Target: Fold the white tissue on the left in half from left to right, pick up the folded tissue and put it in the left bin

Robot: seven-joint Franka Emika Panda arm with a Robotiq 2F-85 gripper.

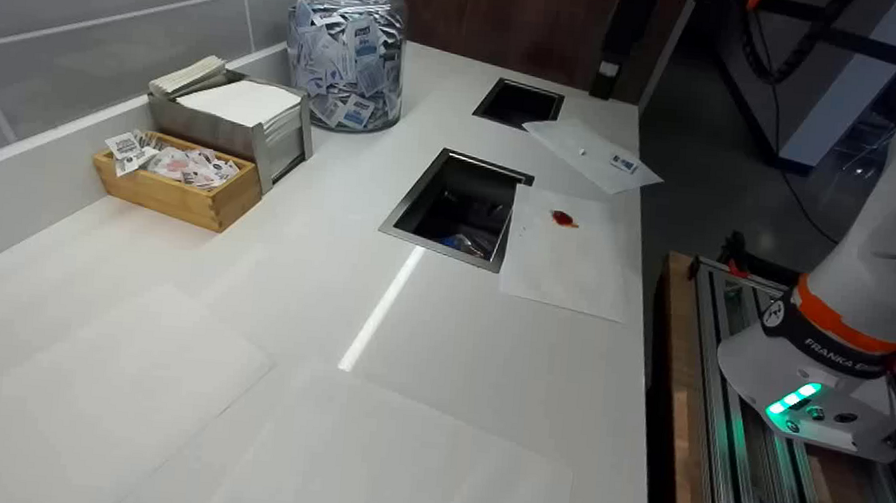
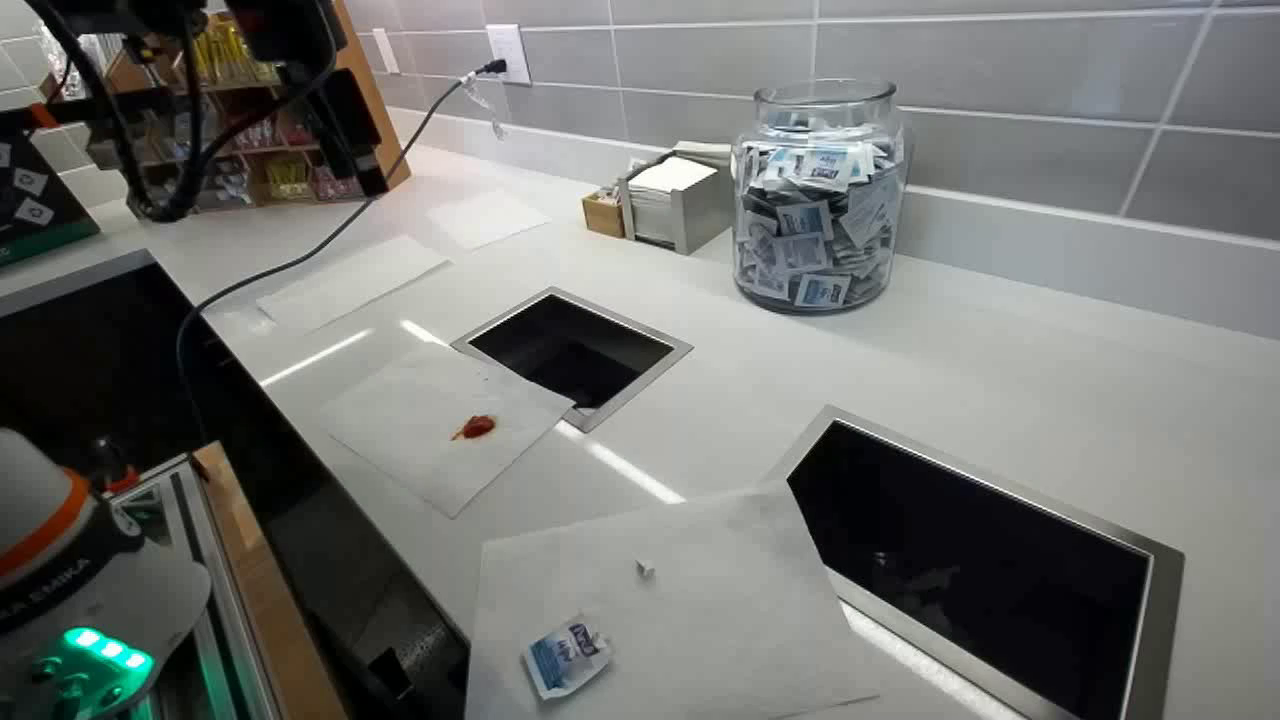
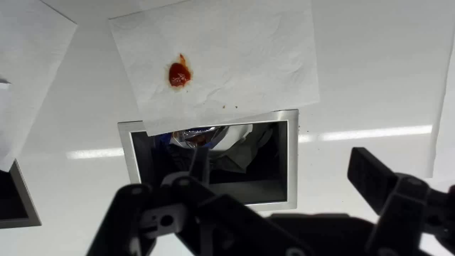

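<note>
A white tissue with a red stain lies flat beside a bin and overlaps its rim; it shows in both exterior views (image 1: 568, 253) (image 2: 400, 420) and the wrist view (image 3: 241, 71). That bin (image 1: 417, 191) (image 2: 636, 383) (image 3: 292, 160) holds wrappers and paper (image 3: 231, 138). Blank tissues (image 1: 399, 471) (image 1: 133, 387) lie flat farther along the counter; one's edge shows in the wrist view (image 3: 448, 124). I cannot tell which tissue is meant. My gripper (image 3: 286, 170) is open and empty, above the counter near this bin in the wrist view. I can make it out near the top of the exterior views.
Another tissue (image 1: 576, 146) with a packet (image 2: 567, 655) overlaps a second bin (image 2: 1000, 484). A glass jar (image 1: 347, 60), a napkin holder (image 1: 285, 143) and a wooden box (image 1: 180, 202) stand by the tiled wall. A cable (image 2: 290, 265) crosses the counter.
</note>
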